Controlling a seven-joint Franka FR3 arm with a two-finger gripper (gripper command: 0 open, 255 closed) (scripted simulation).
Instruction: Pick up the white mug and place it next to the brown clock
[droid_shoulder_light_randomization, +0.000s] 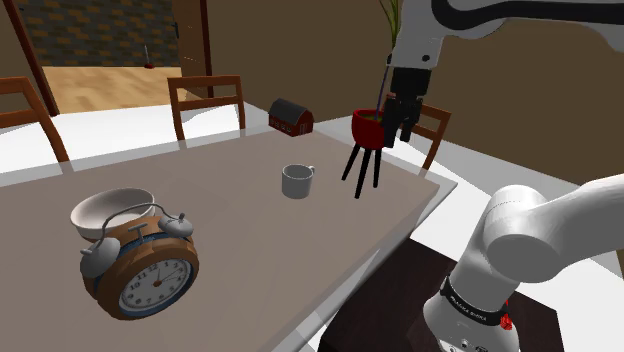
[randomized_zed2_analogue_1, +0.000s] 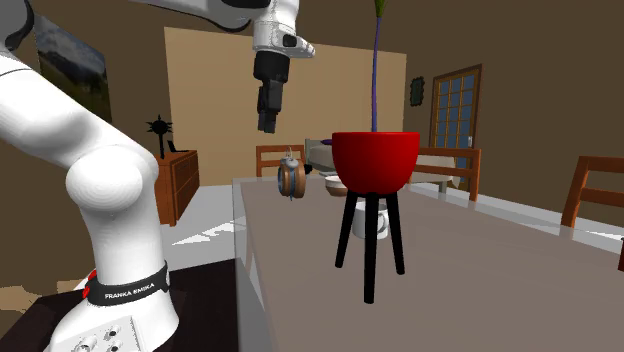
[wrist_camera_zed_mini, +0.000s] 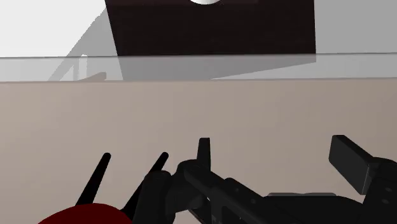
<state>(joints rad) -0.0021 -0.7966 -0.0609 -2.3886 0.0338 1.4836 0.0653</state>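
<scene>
**Claw open and empty above the table; mug upright on the table**

The mug (droid_shoulder_light_randomization: 297, 182) stands upright on the table (droid_shoulder_light_randomization: 230, 215); its long axis is vertical, mouth up, handle pointing to 2 o'clock in the shoulder view. It sits at 8 o'clock of the red planter (droid_shoulder_light_randomization: 364, 127), apart from my claw (droid_shoulder_light_randomization: 396, 135). The brown clock (droid_shoulder_light_randomization: 140, 272) lies at 8 o'clock of the mug, well apart from it, tilted, dial towards the camera; a pale bowl (droid_shoulder_light_randomization: 108, 213) sits just behind it.

The shoulder view shows the mug whole and my claw overlapping the planter. In the second exterior view the claw (randomized_zed2_analogue_1: 268, 125) hangs apart from the planter (randomized_zed2_analogue_1: 375, 160), at its 10 o'clock; there the mug (randomized_zed2_analogue_1: 359, 226) is partly hidden behind the planter's black legs, and the clock (randomized_zed2_analogue_1: 291, 178) stands further back. In the wrist view my claw (wrist_camera_zed_mini: 277, 156) has its fingers standing apart, bare tabletop between them, nothing held; the dark stand (wrist_camera_zed_mini: 210, 32) lies beyond the table edge.

My arm (droid_shoulder_light_randomization: 545, 235) rises from the stand, arches overhead and descends; the hand points straight down.
</scene>
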